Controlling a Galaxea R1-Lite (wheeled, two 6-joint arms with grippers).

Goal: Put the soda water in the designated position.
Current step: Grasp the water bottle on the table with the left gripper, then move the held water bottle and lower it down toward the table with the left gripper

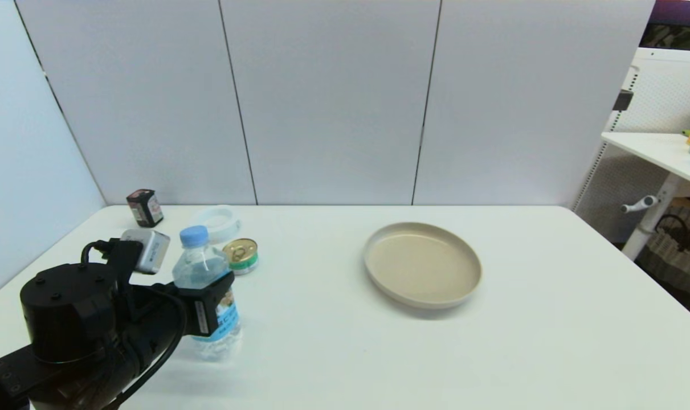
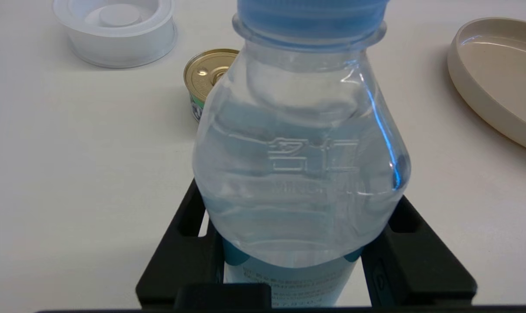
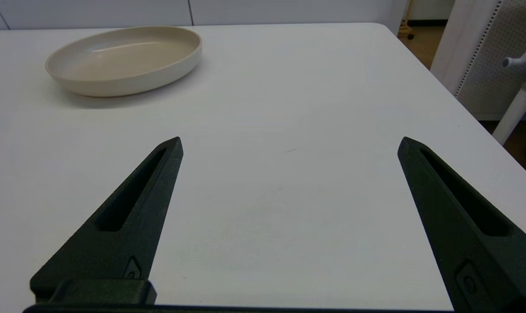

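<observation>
The left gripper (image 1: 211, 310) is clamped around the soda water (image 1: 207, 290), its fingers (image 2: 180, 261) pressing the label on both sides. The bottle stands upright on the table (image 1: 345, 353), in the left part, nearer the front edge than the back. Just behind it sits a tin can (image 1: 241, 255), then a white lid (image 1: 218, 223), with a black jar (image 1: 145, 207) near the back left corner. A beige plate (image 1: 422, 264) lies around the table's middle, well apart from the bottle. The right gripper (image 3: 289, 150) hovers over bare table near the right edge, fingers spread wide.
</observation>
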